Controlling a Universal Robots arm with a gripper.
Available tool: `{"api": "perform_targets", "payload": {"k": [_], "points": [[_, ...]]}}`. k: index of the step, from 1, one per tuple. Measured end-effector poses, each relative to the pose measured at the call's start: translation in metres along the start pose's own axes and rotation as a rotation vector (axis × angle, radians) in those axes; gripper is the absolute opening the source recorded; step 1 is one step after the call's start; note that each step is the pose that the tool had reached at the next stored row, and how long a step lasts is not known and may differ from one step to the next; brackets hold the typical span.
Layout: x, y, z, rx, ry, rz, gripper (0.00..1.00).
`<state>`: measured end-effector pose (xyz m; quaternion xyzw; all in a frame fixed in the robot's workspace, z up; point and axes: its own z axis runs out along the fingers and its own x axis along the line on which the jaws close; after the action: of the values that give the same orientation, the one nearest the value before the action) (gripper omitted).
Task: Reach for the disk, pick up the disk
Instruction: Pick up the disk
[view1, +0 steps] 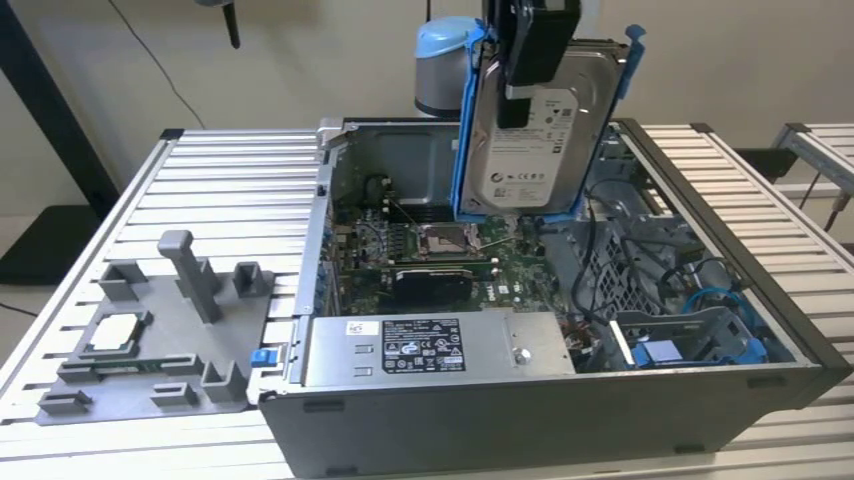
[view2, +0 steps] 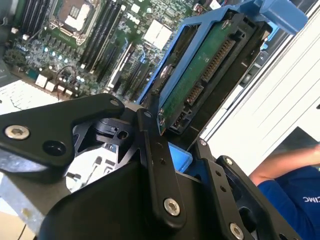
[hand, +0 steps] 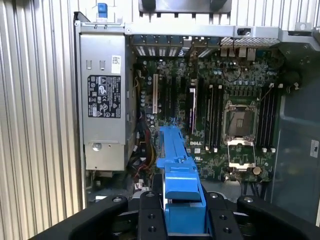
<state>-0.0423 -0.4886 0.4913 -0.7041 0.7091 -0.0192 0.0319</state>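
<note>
High above the open grey metal computer case (view1: 534, 420), the black fingers (view1: 534, 45) grip the flat silver-grey disk (view1: 541, 150) in its blue plastic bracket (hand: 182, 185), so reach and pickup look done.

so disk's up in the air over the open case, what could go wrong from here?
1. The disk hangs upright, clamped near its top by the end effector; if it slips, it would likely drop onto the motherboard.
2. The hold seems to run through the blue bracket, which might flex or let the disk tilt.
3. Loose cables lie beside the drop path and could snag.
</note>
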Motion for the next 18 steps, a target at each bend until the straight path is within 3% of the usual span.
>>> {"api": "perform_targets", "payload": {"k": [18], "points": [[0.0232,-0.0235,0.005,0.0,0.0004,0.0,0.0]]}}
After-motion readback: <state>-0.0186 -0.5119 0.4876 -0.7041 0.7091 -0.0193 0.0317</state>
